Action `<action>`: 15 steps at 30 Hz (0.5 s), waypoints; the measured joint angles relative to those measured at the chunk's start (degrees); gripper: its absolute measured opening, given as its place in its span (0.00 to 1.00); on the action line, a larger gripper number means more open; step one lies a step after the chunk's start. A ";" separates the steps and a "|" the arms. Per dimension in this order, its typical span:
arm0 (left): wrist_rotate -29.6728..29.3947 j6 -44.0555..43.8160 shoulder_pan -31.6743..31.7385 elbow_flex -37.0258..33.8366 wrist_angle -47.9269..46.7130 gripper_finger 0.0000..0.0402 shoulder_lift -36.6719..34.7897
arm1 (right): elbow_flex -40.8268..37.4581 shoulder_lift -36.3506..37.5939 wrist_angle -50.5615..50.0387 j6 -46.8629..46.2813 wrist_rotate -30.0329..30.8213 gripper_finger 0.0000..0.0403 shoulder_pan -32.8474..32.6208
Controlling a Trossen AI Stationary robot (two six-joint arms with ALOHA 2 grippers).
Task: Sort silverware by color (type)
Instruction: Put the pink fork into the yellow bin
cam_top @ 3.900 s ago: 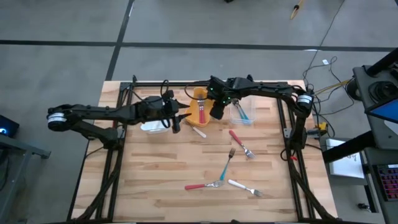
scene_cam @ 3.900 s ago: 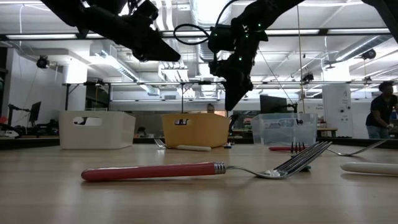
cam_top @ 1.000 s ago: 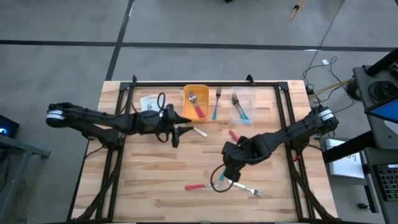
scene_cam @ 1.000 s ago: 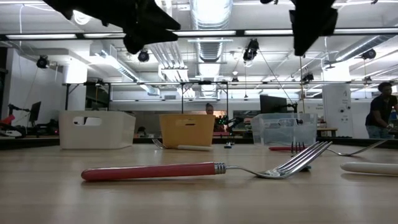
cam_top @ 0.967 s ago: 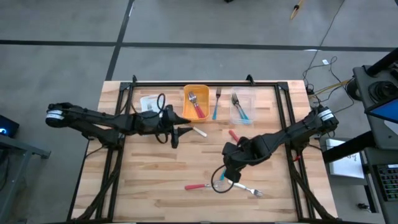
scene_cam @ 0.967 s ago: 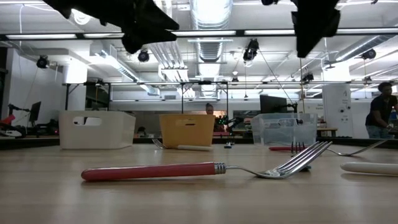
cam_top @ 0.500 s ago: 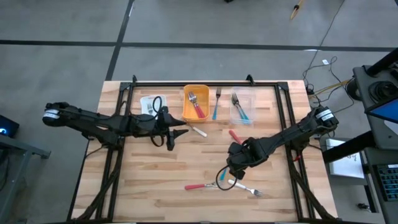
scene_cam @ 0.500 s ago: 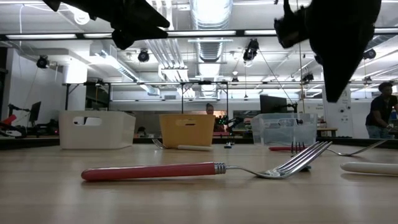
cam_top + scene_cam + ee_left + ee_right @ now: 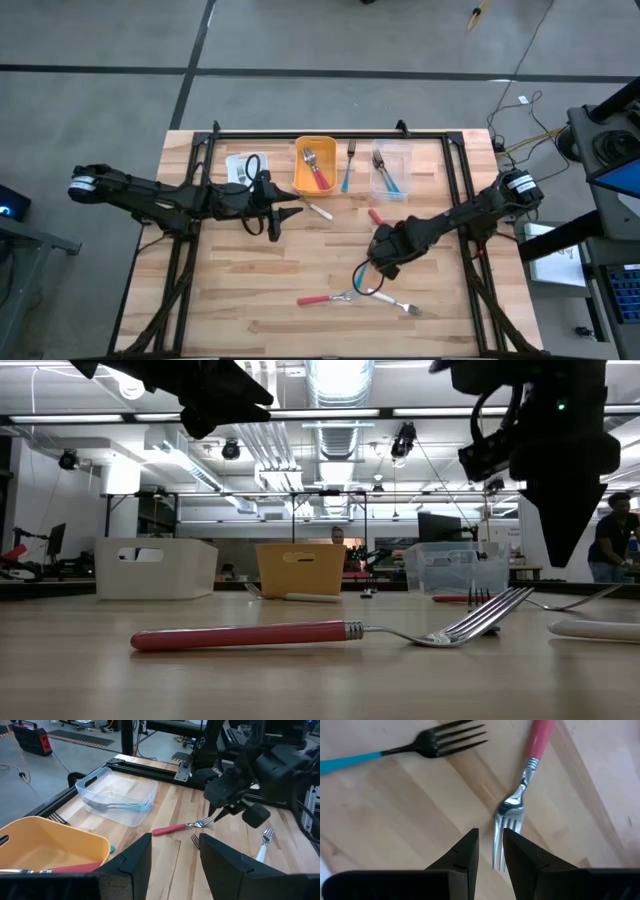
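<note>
Two arms above a wooden table (image 9: 250, 275) scattered with forks, three bins along its far edge.

High view: the orange bin (image 9: 315, 166) holds a red-handled fork and a silver fork head; the clear bin (image 9: 388, 172) holds teal-handled forks; the white bin (image 9: 240, 166) is partly hidden. A teal fork (image 9: 349, 165) lies between the orange and clear bins. The left gripper (image 9: 278, 214) hovers beside a white-handled utensil (image 9: 318, 210). The right gripper (image 9: 385, 262) hangs mid-table above loose forks, with a red-handled fork (image 9: 322, 298) nearer the front.
Low view: that red fork lies flat in front.
Left wrist view: its fingers (image 9: 131, 865) stand apart, empty.
Right wrist view: narrow-set fingers (image 9: 465, 854) hold nothing, over a pink-handled fork (image 9: 522, 790) beside a teal-handled fork (image 9: 395, 750).
</note>
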State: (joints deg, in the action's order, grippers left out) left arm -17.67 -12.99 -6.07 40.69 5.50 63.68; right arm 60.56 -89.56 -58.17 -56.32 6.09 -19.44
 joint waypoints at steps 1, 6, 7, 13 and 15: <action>0.00 0.00 0.00 0.00 -0.01 0.36 0.00 | -0.27 0.00 0.05 0.22 -0.01 0.20 0.24; 0.00 0.00 0.00 0.00 0.00 0.36 0.00 | -1.69 0.00 0.18 0.81 -0.01 0.20 1.42; 0.00 0.00 0.00 0.00 0.02 0.36 0.00 | -1.95 0.00 0.17 0.83 -0.01 0.20 1.65; 0.00 0.00 0.00 0.00 0.02 0.36 0.00 | -3.20 0.02 0.22 0.92 0.08 0.20 2.62; 0.00 0.00 0.00 0.00 0.01 0.36 0.00 | -3.39 0.02 0.17 0.34 1.11 0.20 2.62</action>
State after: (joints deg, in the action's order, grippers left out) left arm -17.67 -12.99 -6.07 40.69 5.51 63.68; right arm 57.17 -89.54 -58.00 -55.98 7.20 -16.82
